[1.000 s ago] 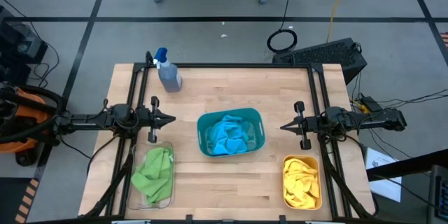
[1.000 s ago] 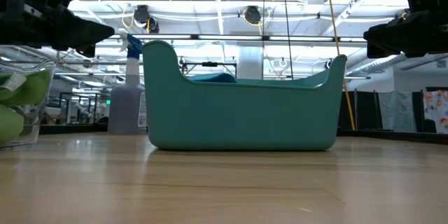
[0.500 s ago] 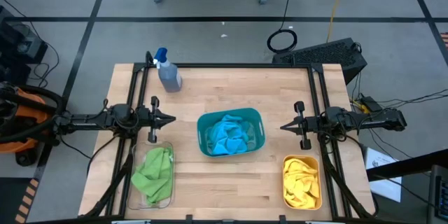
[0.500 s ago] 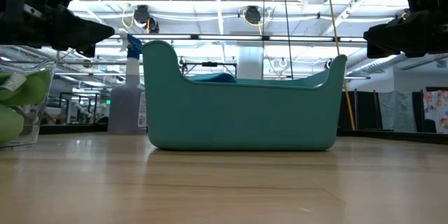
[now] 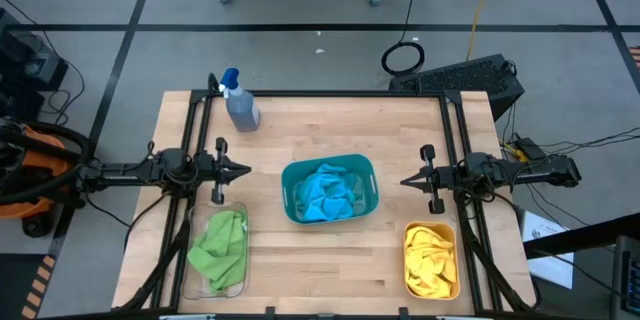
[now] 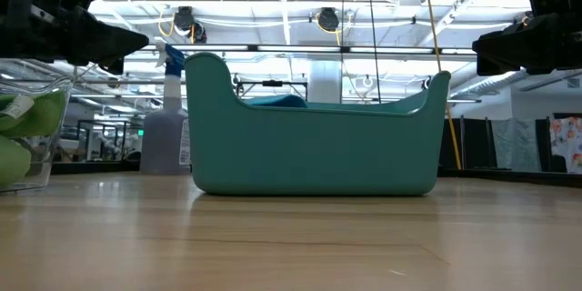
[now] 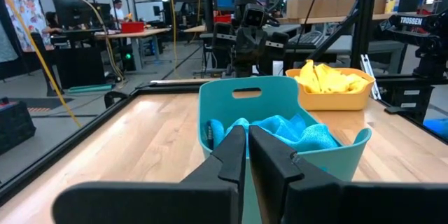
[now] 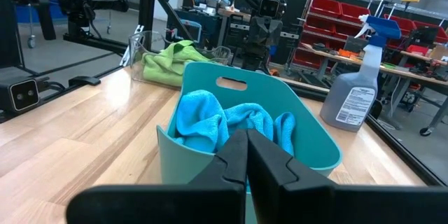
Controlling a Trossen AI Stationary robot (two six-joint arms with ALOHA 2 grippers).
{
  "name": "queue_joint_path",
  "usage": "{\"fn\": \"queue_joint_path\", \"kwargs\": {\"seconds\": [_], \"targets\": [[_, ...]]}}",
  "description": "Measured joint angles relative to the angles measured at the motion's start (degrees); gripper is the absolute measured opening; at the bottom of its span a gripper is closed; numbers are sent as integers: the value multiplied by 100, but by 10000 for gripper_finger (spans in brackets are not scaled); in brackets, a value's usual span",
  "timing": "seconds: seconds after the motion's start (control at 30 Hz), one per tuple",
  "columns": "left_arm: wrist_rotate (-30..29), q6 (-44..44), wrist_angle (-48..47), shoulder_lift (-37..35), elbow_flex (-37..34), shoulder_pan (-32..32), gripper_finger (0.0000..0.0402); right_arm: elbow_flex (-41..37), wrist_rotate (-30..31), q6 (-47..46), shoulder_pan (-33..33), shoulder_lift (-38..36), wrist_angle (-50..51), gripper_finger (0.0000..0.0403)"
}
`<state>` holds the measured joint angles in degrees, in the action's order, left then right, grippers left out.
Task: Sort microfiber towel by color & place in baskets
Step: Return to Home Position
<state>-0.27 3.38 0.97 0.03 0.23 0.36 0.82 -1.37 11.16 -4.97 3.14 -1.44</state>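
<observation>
Wooden table [image 5: 330, 125] holds a teal basket [image 5: 286, 192] at centre, clear basket [image 5: 217, 207] lower left, orange basket [image 5: 432, 226] lower right, spray bottle [image 5: 241, 108] upper left.

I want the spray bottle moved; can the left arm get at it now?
Probably yes: the spray bottle stands alone on that arm's side, only bare tabletop between it and the left gripper, which is shut and empty.
</observation>
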Motion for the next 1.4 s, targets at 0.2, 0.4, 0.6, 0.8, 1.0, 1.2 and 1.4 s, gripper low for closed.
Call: {"fn": "queue_joint_path", "kwargs": {"seconds": [0.2,0.4,0.6,0.8,1.0,1.2,1.4], "targets": [[0,0,1,0,0,1,27,0,0,0,0,0,-1,0],[0,0,2,0,0,1,27,0,1,0,0,0,3,0],[0,0,2,0,0,1,27,0,569,-133,0,-40,-73,0],[2,0,9,0,0,2,27,4,836,-9,4,-66,-89,0],[2,0,9,2,0,2,27,11,268,-4,5,-310,-41,0],[2,0,13,2,0,2,27,7,109,-193,11,-305,44,0],[2,0,11,2,0,2,27,7,30,-49,13,-297,40,0]]}}
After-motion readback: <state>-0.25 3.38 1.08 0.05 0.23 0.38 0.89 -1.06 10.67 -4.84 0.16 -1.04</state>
